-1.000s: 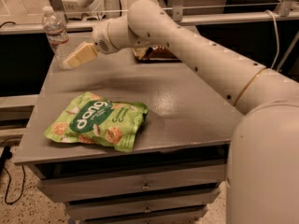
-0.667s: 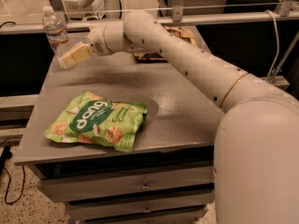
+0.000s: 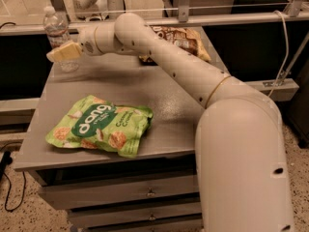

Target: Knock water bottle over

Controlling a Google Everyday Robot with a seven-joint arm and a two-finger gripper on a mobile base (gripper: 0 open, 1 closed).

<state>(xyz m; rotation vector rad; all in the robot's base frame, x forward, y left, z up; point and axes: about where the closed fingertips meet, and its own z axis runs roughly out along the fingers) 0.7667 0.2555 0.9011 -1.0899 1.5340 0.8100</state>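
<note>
The water bottle (image 3: 57, 30) is a small clear ribbed bottle with a white cap and a label band. It stands upright at the far left corner of the grey table (image 3: 159, 100). My gripper (image 3: 62, 52) reaches across the table from the right and sits right in front of the bottle's lower half, touching or nearly touching it and hiding part of it. The arm stretches from the lower right to the far left.
A green snack bag (image 3: 99, 125) lies flat at the table's front left. A brown snack bag (image 3: 181, 37) lies at the back, partly behind the arm. A metal rail (image 3: 217, 18) runs behind the table. Drawers (image 3: 120, 192) sit below the tabletop.
The gripper has moved left toward the bottle and now overlaps its lower part. The bottle still stands upright. The bags have not moved.
</note>
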